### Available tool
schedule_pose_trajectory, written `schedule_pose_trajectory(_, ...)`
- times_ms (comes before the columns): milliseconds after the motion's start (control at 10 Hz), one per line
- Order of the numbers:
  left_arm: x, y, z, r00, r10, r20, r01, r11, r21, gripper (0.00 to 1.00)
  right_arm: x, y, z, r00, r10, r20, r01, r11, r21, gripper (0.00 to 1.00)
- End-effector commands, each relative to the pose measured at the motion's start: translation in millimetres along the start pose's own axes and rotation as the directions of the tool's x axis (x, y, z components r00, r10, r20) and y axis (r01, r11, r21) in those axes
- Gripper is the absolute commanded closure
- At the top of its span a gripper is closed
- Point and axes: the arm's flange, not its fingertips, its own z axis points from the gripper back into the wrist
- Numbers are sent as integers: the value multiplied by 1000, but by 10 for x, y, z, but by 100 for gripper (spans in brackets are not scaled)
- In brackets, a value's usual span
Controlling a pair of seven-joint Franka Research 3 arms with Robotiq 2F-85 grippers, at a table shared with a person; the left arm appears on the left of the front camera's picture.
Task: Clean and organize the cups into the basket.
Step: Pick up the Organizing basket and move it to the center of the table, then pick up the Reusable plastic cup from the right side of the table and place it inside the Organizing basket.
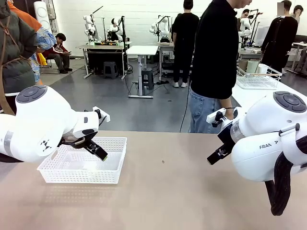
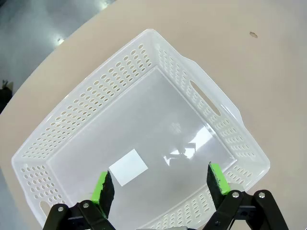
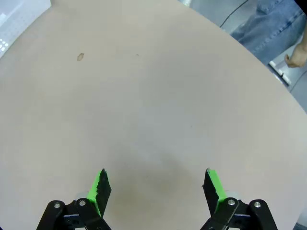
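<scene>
Found left gripper [image 2: 159, 181] spread wide and empty, poised over the basket [image 2: 110, 76], green pads [image 2: 102, 184] above its near end. Found right gripper [image 3: 156, 179] likewise released, nothing between the pads, angled down at bare worktop [image 3: 153, 96] well apart from the basket. Saw the basket sitting flat on the left part of the worktop, no cup inside, only a white sticker [image 2: 128, 166] on its floor. Spotted the likely cups [image 1: 252, 66], one pale and one tan, standing upright in a wire basket [image 1: 259, 82] on a side table at far right, beside the person [image 1: 216, 57]; too small to be certain. Judged the cups light, stiff and smooth-walled, so apt to slip under the pads and, being tall, apt to tip; judged mid-body across the wall the best hold, squeezed gently. Judged the basket light too, thin plastic likely to flex, best taken by the rim or by the slotted handle at either end. Read no print on the sticker: blank as far as could be told. Read "FRAN" and a trailing "A" on the right arm [image 1: 254, 158], one letter between them hidden. Made out no other writing
</scene>
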Motion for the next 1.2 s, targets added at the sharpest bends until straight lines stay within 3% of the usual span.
schedule_pose_trajectory(0, 0, 1, 0, 1000, 0, 0, 0, 1000, 0, 0, 0, 0, 0, 1000, 0, 0, 0, 1000, 0, 0)
schedule_pose_trajectory(700, 0, 0, 0, 1000, 0, 0, 0, 1000, 0, 0, 0, 0, 0, 1000, 0, 0, 0, 1000, 0, 0)
schedule_pose_trajectory(800, 35, -81, 227, 996, -24, -87, 27, 999, 38, 0, 60, 149, 214, 1000, 16, -24, -16, 1000, -18, 0)
schedule_pose_trajectory(900, 33, -238, 600, 985, -71, -155, 69, 997, -15, 0, 68, 387, 543, 994, 43, -101, -40, 999, 37, 0)
schedule_pose_trajectory(1100, 27, -379, 1376, 989, -35, -146, 28, 998, -49, 0, -76, 736, 1250, 984, 88, -155, -81, 996, 48, 0)
